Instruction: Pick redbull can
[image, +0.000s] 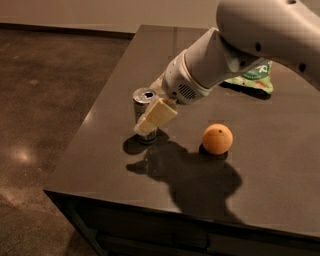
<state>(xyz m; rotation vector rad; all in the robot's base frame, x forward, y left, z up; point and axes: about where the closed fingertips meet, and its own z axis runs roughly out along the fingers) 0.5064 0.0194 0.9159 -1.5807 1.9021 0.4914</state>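
**On dark table, near left edge: can, gripper, sundries**

Item 1: redbull can (143, 101), upright on the table (280, 170) near its left edge, silver top showing, opened.
Item 2: gripper (151, 120), cream-coloured, at the end of a white arm (240, 50) reaching in from upper right. It lies across the can's front, right at it; open, not yet gripping; whether it is closing cannot be told.
Item 3: orange (217, 138), right of the can, apart from it.
Item 4: green bag (254, 81), far side of the table, partly behind the arm.
Item 5: brown floor (45, 100), left.
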